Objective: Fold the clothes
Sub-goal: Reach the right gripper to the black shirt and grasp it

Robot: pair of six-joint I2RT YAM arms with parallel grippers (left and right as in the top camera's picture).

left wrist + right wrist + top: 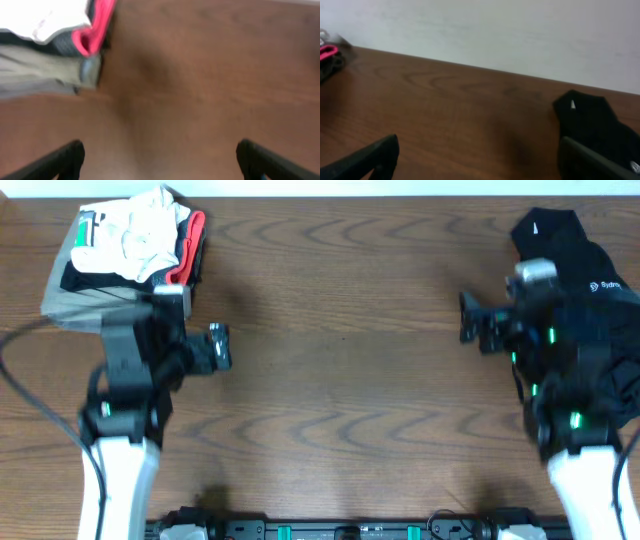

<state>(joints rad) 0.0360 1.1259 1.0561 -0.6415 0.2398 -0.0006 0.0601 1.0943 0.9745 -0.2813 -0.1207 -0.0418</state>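
Observation:
The black top (590, 300) lies crumpled at the table's far right, a small white logo showing on it, and the right arm covers part of it. It also shows in the right wrist view (592, 122), just right of the jaws. My right gripper (478, 325) (477, 157) is open and empty over bare wood, left of the top. My left gripper (218, 347) (160, 160) is open and empty over bare wood, just right of the folded stack.
A stack of folded khaki, white and red-trimmed garments (125, 255) sits at the far left corner, also in the left wrist view (50, 45). A pale wall (520, 35) runs behind the table's far edge. Brown wood tabletop (340, 360) lies between the arms.

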